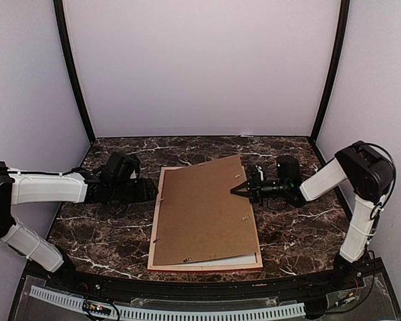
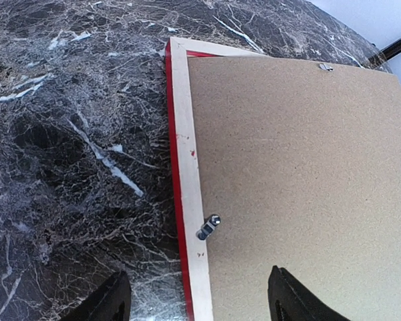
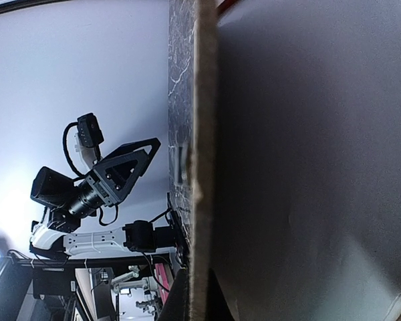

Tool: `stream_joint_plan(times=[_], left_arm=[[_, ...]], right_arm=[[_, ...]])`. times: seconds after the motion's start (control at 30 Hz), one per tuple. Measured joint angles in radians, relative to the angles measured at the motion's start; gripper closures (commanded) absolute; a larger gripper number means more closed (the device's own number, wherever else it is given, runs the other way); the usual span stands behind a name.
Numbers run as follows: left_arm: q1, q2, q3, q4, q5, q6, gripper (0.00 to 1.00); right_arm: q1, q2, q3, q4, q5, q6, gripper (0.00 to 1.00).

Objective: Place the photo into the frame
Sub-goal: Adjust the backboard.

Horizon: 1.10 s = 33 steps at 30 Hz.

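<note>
Backing board [image 3: 204, 134] sits clenched by its edge in your right gripper [image 1: 240, 190]; lift it evenly, left gripper [image 2: 200, 301] released, the frame [image 2: 187, 167] rail below its open jaws.

No text, label, brand or number is legible on the frame [image 2: 187, 167], backing board [image 2: 301, 180] or table [image 2: 67, 167].

The right pincer [image 3: 195, 304] pinches the backing board [image 3: 204, 100] by its thin edge, the left arm [image 3: 87, 239] beyond.
</note>
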Motion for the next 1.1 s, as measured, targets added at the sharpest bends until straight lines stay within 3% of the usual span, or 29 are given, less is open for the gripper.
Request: stream_joint_plan(times=[1.1], left_arm=[[0.0,0.006,0.0,0.0,0.018,0.0,0.27]], right_arm=[[0.001,0.008,0.045,-0.027,-0.01,-0.027,1.0]])
